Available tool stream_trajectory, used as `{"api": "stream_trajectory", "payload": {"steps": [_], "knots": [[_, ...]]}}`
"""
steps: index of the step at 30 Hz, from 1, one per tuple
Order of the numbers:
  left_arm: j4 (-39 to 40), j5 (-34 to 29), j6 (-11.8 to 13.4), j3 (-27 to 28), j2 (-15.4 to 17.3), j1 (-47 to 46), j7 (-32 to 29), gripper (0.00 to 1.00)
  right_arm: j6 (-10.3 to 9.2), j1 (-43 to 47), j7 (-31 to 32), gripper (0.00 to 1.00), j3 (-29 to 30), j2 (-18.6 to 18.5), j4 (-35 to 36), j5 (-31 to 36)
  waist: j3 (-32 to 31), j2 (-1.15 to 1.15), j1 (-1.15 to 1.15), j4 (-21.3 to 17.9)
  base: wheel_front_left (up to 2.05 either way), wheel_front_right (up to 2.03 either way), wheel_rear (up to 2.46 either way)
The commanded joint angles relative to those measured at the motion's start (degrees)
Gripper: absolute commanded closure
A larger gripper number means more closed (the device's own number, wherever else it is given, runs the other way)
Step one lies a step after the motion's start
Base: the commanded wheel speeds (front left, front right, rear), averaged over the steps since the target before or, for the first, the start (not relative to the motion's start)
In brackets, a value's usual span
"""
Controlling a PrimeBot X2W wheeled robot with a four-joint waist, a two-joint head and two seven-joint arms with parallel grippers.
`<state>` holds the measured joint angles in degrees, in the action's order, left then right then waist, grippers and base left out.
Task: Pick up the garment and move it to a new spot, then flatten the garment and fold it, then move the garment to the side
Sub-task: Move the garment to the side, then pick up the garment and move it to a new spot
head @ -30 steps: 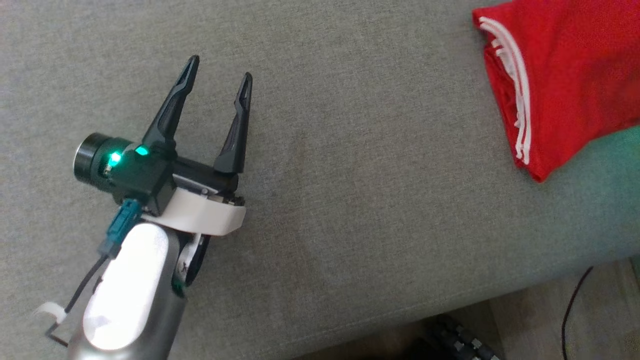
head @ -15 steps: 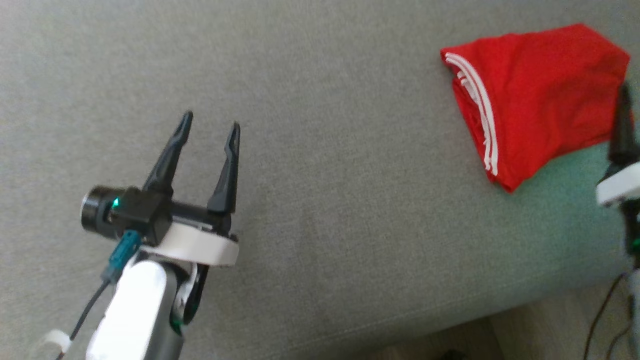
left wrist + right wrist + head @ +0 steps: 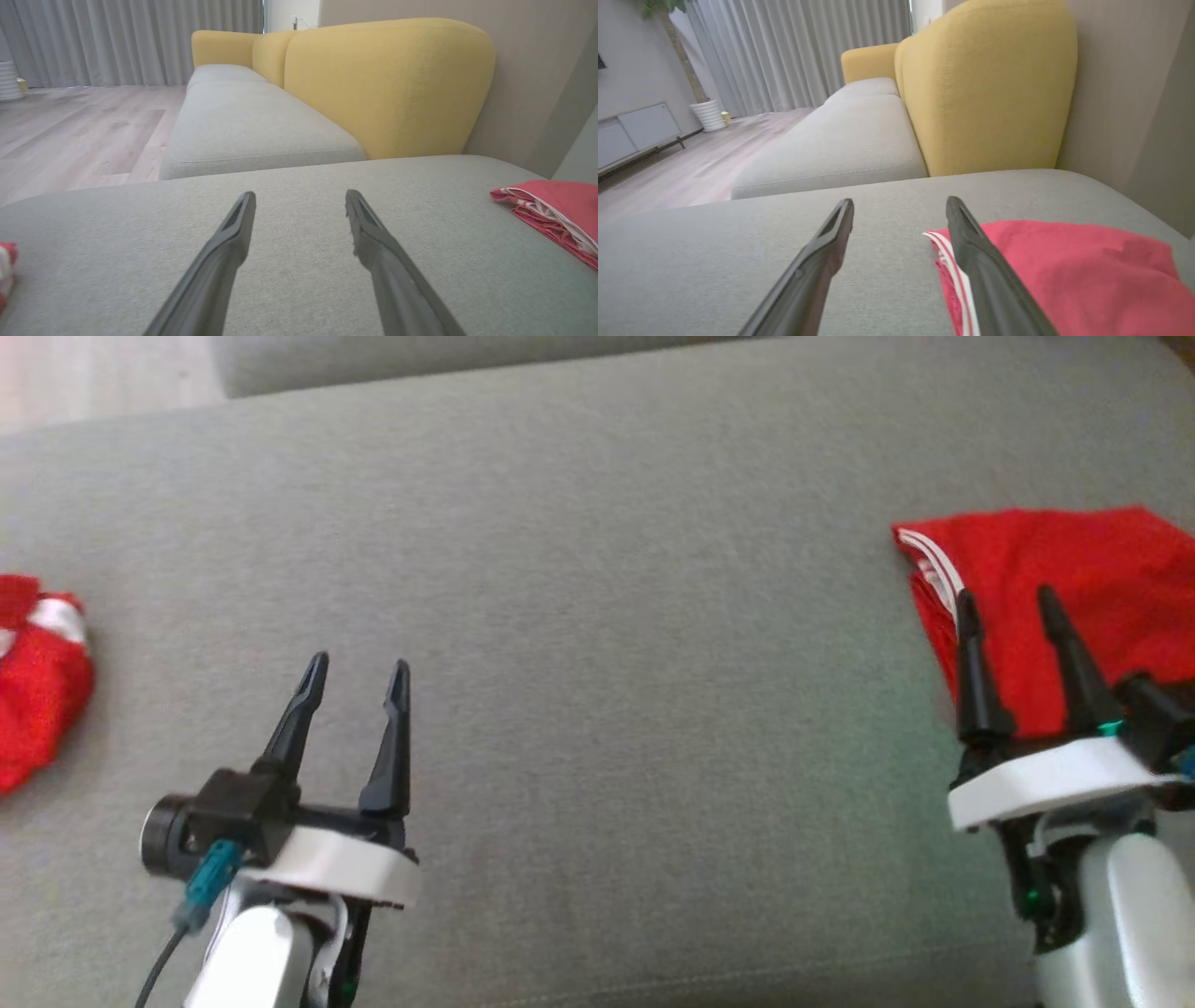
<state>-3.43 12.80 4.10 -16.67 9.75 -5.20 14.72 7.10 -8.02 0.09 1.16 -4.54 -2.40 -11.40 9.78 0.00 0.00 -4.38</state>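
A home living room, judging by the long sofa (image 3: 299, 177): grey seat cushions (image 3: 261, 126) running toward twelve o'clock in both wrist views, plump yellow backrests (image 3: 387, 84) at one o'clock. Pale wooden floor (image 3: 79, 135) at nine o'clock, with floor-length grey curtains (image 3: 135, 42) at eleven. In the right wrist view, a low grey cabinet (image 3: 640, 130) on legs at nine o'clock and a white plant pot (image 3: 709, 115) at ten, beside the curtains.
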Motion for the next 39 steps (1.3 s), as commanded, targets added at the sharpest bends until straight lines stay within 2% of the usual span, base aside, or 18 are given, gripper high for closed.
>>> {"api": "stream_trajectory", "payload": {"steps": [1,8,14,22,39], "knots": [[1.7,0.4,0.3,2.4,1.1,-0.9,0.3,0.0,0.39,0.0,0.3,0.0,-1.7,0.0,2.3,0.4,-2.0,0.0,0.0,2.1,0.0,0.0,0.0],[1.5,0.8,1.4,2.8,1.7,2.2,-0.1,0.0,0.39,4.4,0.4,0.0,-3.1,1.0,3.6,1.6,-5.0,0.0,0.0,5.4,0.0,0.0,0.0],[1.6,1.0,2.7,3.2,2.0,4.7,-0.5,0.0,0.39,8.1,1.0,0.0,-2.8,1.4,4.5,2.2,-7.6,0.0,0.0,6.7,0.0,0.0,0.0],[1.8,1.3,3.8,3.4,2.7,7.7,-1.1,0.0,0.39,11.6,2.0,0.0,-2.7,1.6,6.0,2.8,-10.3,0.0,0.0,6.9,0.0,0.0,0.0],[2.0,1.4,4.3,2.7,3.7,8.6,-1.7,0.0,0.39,13.6,2.5,0.0,-1.8,1.7,7.5,2.8,-10.9,0.0,0.0,7.0,0.0,0.0,0.0]]}}
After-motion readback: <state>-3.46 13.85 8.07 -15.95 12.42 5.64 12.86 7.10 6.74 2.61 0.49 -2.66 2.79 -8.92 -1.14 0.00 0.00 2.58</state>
